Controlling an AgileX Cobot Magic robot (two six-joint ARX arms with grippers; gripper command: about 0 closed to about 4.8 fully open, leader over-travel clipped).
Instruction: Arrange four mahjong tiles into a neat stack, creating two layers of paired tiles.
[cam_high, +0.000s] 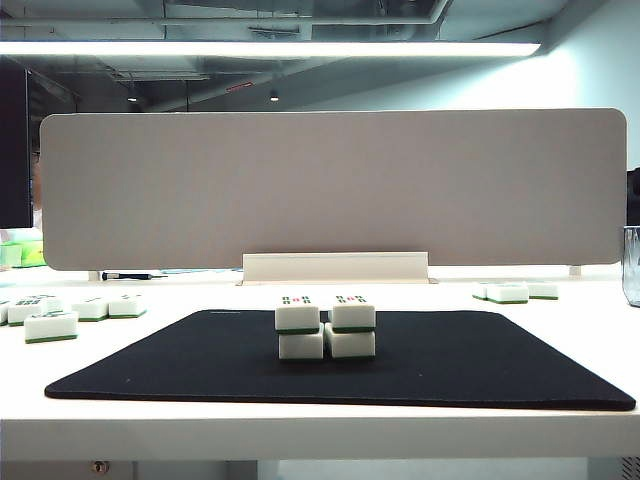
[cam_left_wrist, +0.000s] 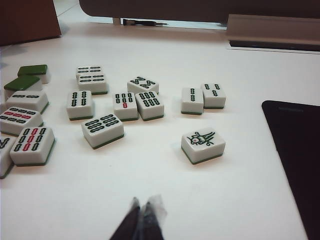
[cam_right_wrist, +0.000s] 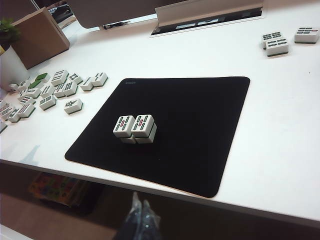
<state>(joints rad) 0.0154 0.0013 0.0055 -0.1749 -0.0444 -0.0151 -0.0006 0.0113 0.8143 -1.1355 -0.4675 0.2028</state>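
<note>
On the black mat (cam_high: 480, 365), near its middle, sits the stack (cam_high: 326, 327): four tiles, two on two, upper pair face up with green and red marks showing, green bands visible between layers. From the front, the top pair looks nudged slightly out of line with the bottom pair, and there's a thin gap between the left and right columns. Over on the left side of the table (cam_high: 300, 435), loose tiles (cam_left_wrist: 125, 105) lie scattered, most face up, a couple green-back up, one with a bird print (cam_left_wrist: 202, 144) off by itself nearer the mat. More spare tiles (cam_right_wrist: 285, 41) sit at the far right. Left gripper (cam_left_wrist: 141, 222) hangs low over bare tabletop near that scatter, fingers pinched together, nothing between them. Right gripper (cam_right_wrist: 141, 220) is pulled back off the near table edge, looking down at the mat; its fingers look closed too, and they carry nothing.
</note>
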